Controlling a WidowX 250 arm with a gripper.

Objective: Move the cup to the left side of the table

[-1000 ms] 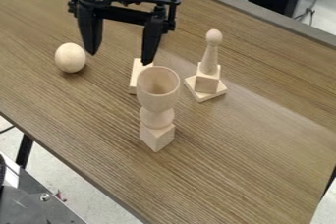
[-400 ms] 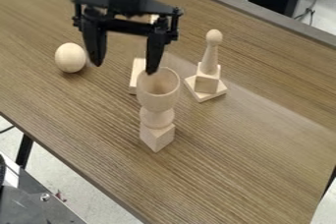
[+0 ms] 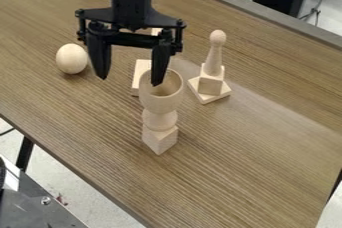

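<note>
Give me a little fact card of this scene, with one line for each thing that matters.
surface: wood-grain table
cup: pale wooden cup, upright, not gripped
gripper: black gripper, open, one finger overlapping the cup's mouth in view; whether inside, can't tell
nearby: round ball; knob-topped piece on a square base
partly hidden: flat block behind the cup
</note>
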